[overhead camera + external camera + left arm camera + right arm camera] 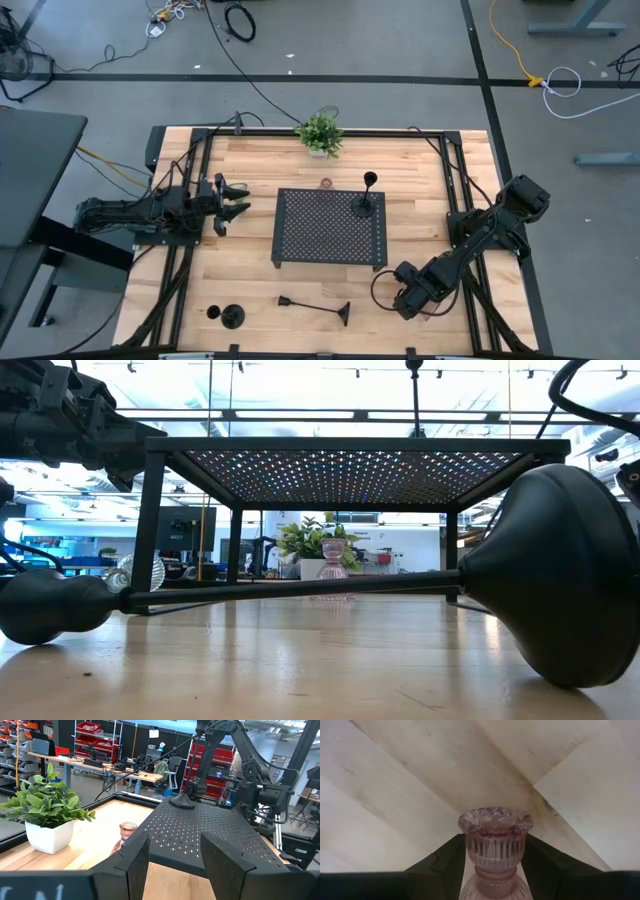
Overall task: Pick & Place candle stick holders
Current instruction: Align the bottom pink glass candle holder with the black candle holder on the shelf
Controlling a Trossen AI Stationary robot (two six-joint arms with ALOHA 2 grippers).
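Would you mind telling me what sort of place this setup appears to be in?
Most likely a robotics lab or workshop. Behind the wooden table stand shelving racks with red bins, workbenches with equipment, and cables trailing over a grey taped floor.

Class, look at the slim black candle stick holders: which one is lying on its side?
The black holder on the table's front edge, beside the tray, lies flat; the one on the tray and the front-left one stand upright.
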